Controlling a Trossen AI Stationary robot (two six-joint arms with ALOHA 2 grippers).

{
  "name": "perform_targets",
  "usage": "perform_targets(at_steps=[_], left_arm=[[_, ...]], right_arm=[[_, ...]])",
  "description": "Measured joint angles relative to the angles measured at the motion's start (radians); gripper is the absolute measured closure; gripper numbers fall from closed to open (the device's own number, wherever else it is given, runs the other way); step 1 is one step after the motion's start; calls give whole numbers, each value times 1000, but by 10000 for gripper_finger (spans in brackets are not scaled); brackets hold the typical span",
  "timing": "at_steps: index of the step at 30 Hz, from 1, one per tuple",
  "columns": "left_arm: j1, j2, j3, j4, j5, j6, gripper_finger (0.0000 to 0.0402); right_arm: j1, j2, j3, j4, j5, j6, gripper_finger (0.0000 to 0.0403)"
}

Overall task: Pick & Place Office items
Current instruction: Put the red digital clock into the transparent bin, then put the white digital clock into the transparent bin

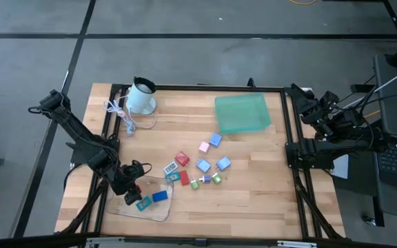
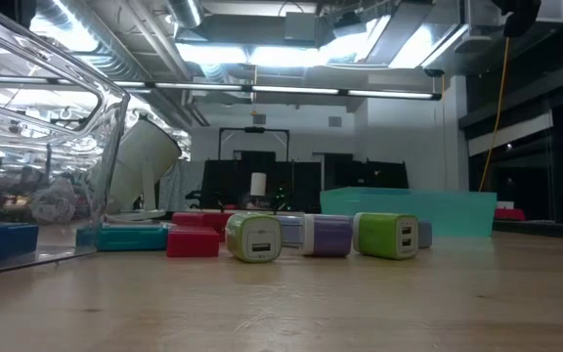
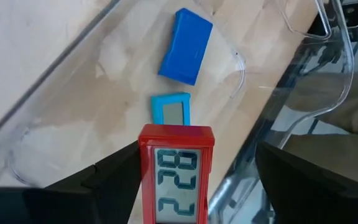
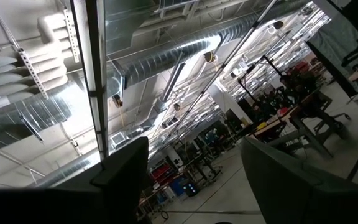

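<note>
Releasing red clock [image 3: 177,176], left gripper [image 3: 194,180] above clear tray [image 1: 158,211]; blue, teal pieces inside.

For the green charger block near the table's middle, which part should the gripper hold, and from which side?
Judging by its pose, come from straight above and close on the two flat long sides of the green charger block. It lies flat, and the purple block sits close beside one end.
</note>
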Motion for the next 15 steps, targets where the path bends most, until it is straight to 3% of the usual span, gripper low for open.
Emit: perform_targets(at_steps=[11,15], left_arm=[[0,6,1,12,9,-89,74],[20,16,-2,-22,153,-118,73]], right_arm=[[0,0,0,-3,0,-19,142],[0,0,0,-7,-1,-18,142]])
